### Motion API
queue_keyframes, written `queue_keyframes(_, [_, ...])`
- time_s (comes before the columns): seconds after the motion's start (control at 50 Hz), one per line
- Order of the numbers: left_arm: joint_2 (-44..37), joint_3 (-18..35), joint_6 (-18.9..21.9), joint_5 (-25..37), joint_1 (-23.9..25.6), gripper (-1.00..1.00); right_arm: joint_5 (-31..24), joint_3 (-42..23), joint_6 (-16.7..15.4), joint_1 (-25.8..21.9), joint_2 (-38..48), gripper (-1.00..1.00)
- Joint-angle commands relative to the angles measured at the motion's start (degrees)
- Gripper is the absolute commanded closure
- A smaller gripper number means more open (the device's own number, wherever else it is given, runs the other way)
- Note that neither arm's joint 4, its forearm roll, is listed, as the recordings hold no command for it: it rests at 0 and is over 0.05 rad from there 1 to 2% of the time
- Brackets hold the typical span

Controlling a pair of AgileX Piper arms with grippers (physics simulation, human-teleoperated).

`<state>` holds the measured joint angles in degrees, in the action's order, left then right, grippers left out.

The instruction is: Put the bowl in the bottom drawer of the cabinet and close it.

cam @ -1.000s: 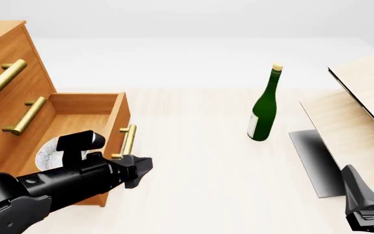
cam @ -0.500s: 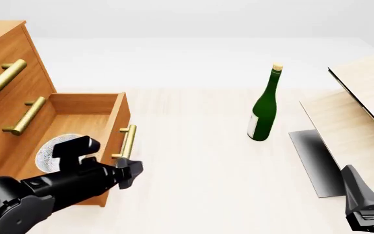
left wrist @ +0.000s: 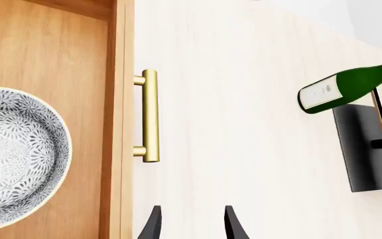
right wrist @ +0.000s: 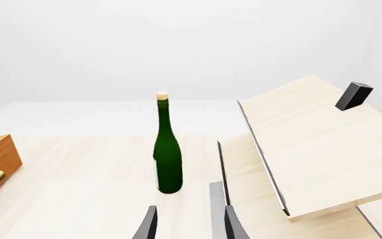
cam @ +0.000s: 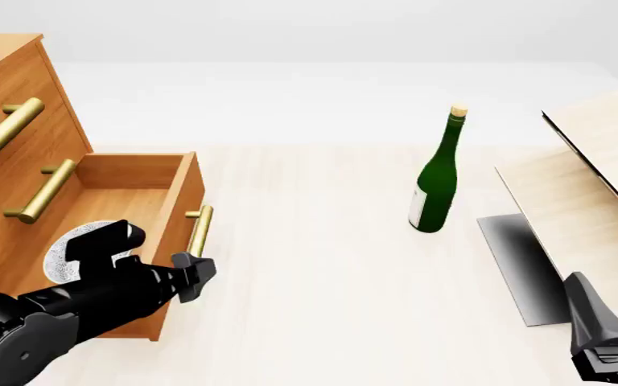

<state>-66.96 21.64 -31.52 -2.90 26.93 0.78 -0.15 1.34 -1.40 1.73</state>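
Nearest the camera in the front view, the left gripper (cam: 193, 272) hung low at the left, just by the brass handle (cam: 199, 231) of the bottom drawer (cam: 170, 213). In the left wrist view its two dark fingertips (left wrist: 152, 225) stood a little apart with only bare table (left wrist: 244, 124) between them, holding nothing and not touching the handle. The right gripper (right wrist: 185, 226) sat at the near right corner of the table, its fingers likewise parted and empty.

Just beyond the left arm, the drawer stood pulled out of the cabinet (cam: 9, 145), and the bowl (left wrist: 15, 154) rested upright on the drawer's floor, close behind the front panel. Above the open drawer, the two upper drawers were shut.

Farther out, a green bottle (cam: 436, 178) stood upright near the middle of the table, well apart from the cabinet. To its right, pale wooden boards (cam: 588, 185) leaned over a dark flat base (cam: 518, 265).
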Motion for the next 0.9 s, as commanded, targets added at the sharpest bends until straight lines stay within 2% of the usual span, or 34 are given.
queue_keyframes(0.02, [-1.28, -0.51, 3.11, 0.97, -3.24, -1.0, -0.01, 0.0, 0.0, 0.02, -0.01, -1.0])
queue_keyframes(0.2, [-1.25, -0.68, 5.41, 1.37, -5.56, -1.0, 0.01, 0.0, 0.01, 0.0, 0.03, -1.0])
queue_keyframes(0.9, [1.73, -4.24, 9.57, 2.04, -14.76, -1.0, 0.57, 0.04, 0.66, -0.64, 0.9, -1.0])
